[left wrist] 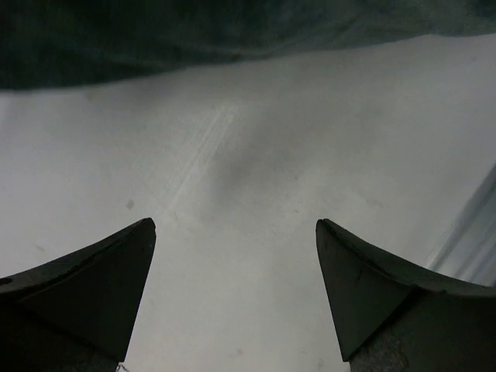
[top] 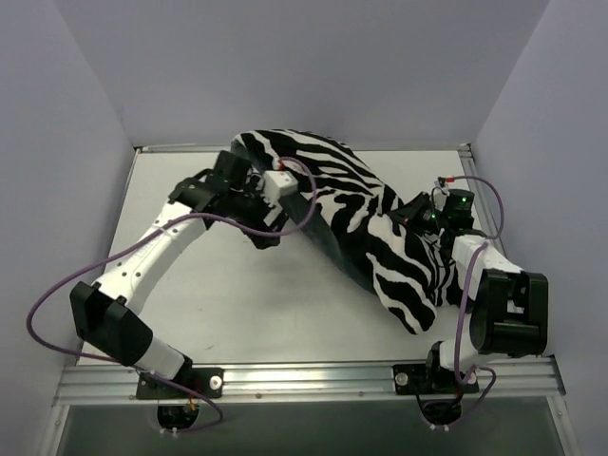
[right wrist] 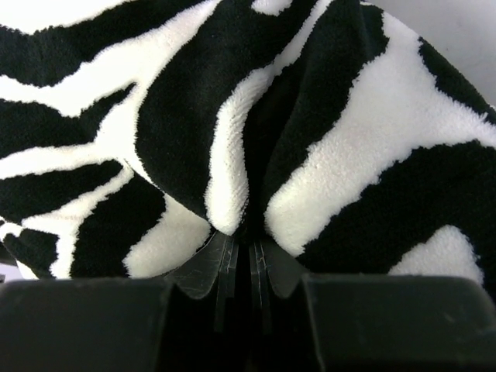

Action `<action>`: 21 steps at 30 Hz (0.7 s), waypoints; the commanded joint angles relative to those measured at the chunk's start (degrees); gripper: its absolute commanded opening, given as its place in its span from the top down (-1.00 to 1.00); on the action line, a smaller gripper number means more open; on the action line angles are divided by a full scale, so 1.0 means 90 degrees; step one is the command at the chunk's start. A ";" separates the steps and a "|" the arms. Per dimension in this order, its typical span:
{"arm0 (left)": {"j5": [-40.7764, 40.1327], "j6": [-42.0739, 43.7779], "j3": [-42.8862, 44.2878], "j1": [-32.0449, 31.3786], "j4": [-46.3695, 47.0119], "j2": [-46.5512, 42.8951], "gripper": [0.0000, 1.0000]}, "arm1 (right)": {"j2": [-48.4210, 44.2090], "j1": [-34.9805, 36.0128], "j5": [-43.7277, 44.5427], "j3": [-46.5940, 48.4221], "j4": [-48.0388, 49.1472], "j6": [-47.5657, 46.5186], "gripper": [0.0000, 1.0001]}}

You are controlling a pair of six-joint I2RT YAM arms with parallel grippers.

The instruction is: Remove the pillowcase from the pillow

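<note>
The pillowcase (top: 351, 214), in black-and-white zebra stripes, lies bulging across the middle and right of the table. The pillow is hidden inside it. My right gripper (top: 419, 218) is at the cover's right side, shut on a pinched fold of striped pile (right wrist: 232, 155); in the right wrist view the right gripper (right wrist: 248, 232) has the fabric bunched between its closed jaws. My left gripper (top: 269, 232) is raised by the cover's left edge, and in the left wrist view the left gripper (left wrist: 236, 225) is open over bare table with nothing between its fingers (left wrist: 108, 287). The cover's dark grey-green face (left wrist: 155, 39) lies just ahead.
The white table (top: 218, 304) is boxed in by grey walls at the left, back and right. A metal rail (top: 304, 375) runs along the near edge by the arm bases. Purple cables (top: 57, 294) loop beside both arms.
</note>
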 commanded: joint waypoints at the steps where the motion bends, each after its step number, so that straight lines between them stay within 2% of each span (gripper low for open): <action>1: -0.2047 0.1864 0.0158 -0.1476 0.1547 -0.0199 -0.87 | 0.0556 -0.0196 0.1040 -0.0276 -0.1125 -0.0675 1.00; 3: -0.2939 0.3001 0.0041 -0.2362 0.1736 0.0004 -0.88 | 0.0605 -0.0205 0.0972 -0.0296 -0.1028 -0.0636 1.00; 4: -0.3408 0.3964 0.0002 -0.2590 0.1901 0.0131 -0.88 | 0.0624 -0.0196 0.0933 -0.0305 -0.1017 -0.0636 1.00; 5: -0.4138 0.4399 -0.0105 -0.2747 0.2125 0.0297 -0.88 | 0.0663 -0.0196 0.0884 -0.0286 -0.1027 -0.0636 1.00; 7: -0.4360 0.5607 -0.0496 -0.2895 0.3013 0.0367 -0.88 | 0.0683 -0.0196 0.0854 -0.0228 -0.1085 -0.0665 1.00; 10: -0.3776 0.6373 -0.0255 -0.2663 0.2978 0.0669 -0.87 | 0.0596 -0.0196 0.0835 -0.0179 -0.1144 -0.0684 1.00; 12: -0.3124 0.6668 0.0039 -0.2437 0.2269 0.1156 -0.88 | 0.0527 -0.0196 0.0845 -0.0140 -0.1203 -0.0694 1.00; 14: -0.3042 0.7039 0.0274 -0.2222 0.2254 0.1662 -0.88 | 0.0459 -0.0196 0.0796 -0.0081 -0.1242 -0.0704 1.00; 17: -0.3519 0.7051 0.0595 -0.2163 0.3443 0.2346 -0.87 | 0.0400 -0.0186 0.0640 0.0006 -0.1339 -0.0762 1.00; 20: -0.3540 0.6611 0.1171 -0.2192 0.3699 0.2797 -0.89 | 0.0332 -0.0176 0.0532 0.0104 -0.1573 -0.0996 1.00; 21: -0.3501 0.6562 0.1212 -0.2192 0.3709 0.2847 -0.43 | 0.0332 -0.0176 0.0484 0.0201 -0.1661 -0.1055 1.00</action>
